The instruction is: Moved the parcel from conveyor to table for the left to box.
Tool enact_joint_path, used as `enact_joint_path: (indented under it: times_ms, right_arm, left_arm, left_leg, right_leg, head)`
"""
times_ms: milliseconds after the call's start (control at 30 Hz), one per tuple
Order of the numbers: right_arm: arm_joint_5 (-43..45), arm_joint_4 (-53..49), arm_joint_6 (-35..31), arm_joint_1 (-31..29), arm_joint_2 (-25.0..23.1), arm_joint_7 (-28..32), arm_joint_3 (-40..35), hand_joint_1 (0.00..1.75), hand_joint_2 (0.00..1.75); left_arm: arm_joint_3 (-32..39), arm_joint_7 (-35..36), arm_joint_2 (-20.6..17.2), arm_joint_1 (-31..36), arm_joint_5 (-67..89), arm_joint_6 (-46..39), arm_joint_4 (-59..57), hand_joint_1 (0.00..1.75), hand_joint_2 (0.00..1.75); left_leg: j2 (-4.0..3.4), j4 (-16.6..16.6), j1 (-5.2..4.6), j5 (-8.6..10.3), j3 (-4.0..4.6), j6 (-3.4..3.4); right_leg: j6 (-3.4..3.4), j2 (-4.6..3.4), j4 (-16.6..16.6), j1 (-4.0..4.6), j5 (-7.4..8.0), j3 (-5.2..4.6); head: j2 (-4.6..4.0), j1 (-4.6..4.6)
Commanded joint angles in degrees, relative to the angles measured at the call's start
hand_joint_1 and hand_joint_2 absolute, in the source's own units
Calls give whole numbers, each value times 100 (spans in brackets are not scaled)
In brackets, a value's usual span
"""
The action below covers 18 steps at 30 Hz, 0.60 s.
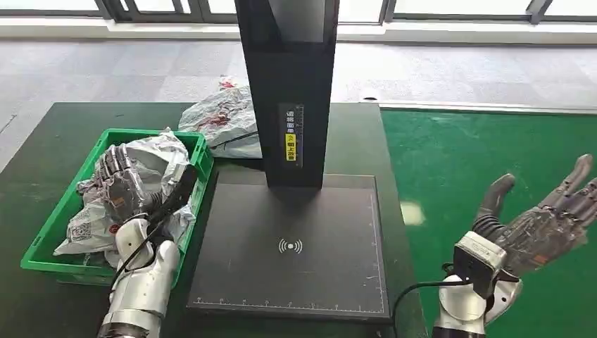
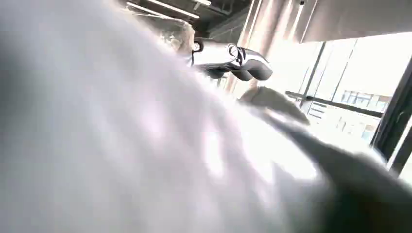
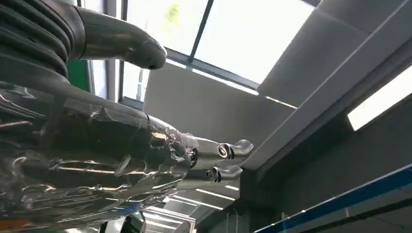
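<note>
— Green crate [image 1: 46, 236]: what is contained, and where is it placed?

— A crumpled grey parcel [image 1: 141, 184] is contained in it; the crate is set on the dark tabletop [image 1: 42, 141], just left of the black scanner pad [image 1: 296, 239]. The left hand [image 1: 120, 172] is laid over the parcel inside the crate; whether its fingers are clenched on the wrapping cannot be told.

— And the second bag?

— A second grey parcel [image 1: 224, 121] is seen behind the crate, beside the scanner column [image 1: 287, 84].

— Right hand [image 1: 542, 222]?

— It is held over the green surface, fingers [image 1: 579, 184] released and spread, nothing grasped.
</note>
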<state>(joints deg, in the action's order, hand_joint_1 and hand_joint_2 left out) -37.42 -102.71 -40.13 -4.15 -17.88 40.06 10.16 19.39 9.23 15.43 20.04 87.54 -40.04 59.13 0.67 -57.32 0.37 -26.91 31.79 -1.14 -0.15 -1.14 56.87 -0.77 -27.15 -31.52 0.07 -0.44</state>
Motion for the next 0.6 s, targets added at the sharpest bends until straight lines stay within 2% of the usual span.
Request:
enact_joint_path:
  times_ms: [33, 133, 467, 600]
  right_arm:
    - [43, 262, 13, 294, -212, -6, 218, 0, 175]
    - [72, 268, 13, 321, -212, -6, 274, 0, 175]
    - [75, 273, 13, 320, -212, -6, 289, 0, 175]
    - [110, 226, 13, 363, -212, -6, 440, 0, 175]
  left_arm:
    - [-172, -273, 457, -1045, -218, 4, 1642, 0, 0]
    - [-480, -56, 457, -1712, -386, 4, 2617, 0, 0]
    - [-501, -52, 457, -1780, -420, 4, 2687, 0, 0]
    - [-716, -49, 457, -2171, -594, 4, 3237, 0, 0]
  left_leg:
    - [-1, 17, 4, -1, -16, 2]
    - [-13, 14, 7, -6, -12, 2]
    - [-3, 23, 4, -6, -11, 6]
    - [-5, 21, 4, -9, -13, 7]
  right_leg:
    - [-2, 13, -19, 6, -1, 19]
    - [-1, 1, -19, 9, -1, 13]
    - [4, 9, -27, 9, -5, 16]
    - [4, 12, -26, 9, -9, 18]
  head:
    - [0, 0]
    - [0, 0]
    - [0, 0]
    - [0, 0]
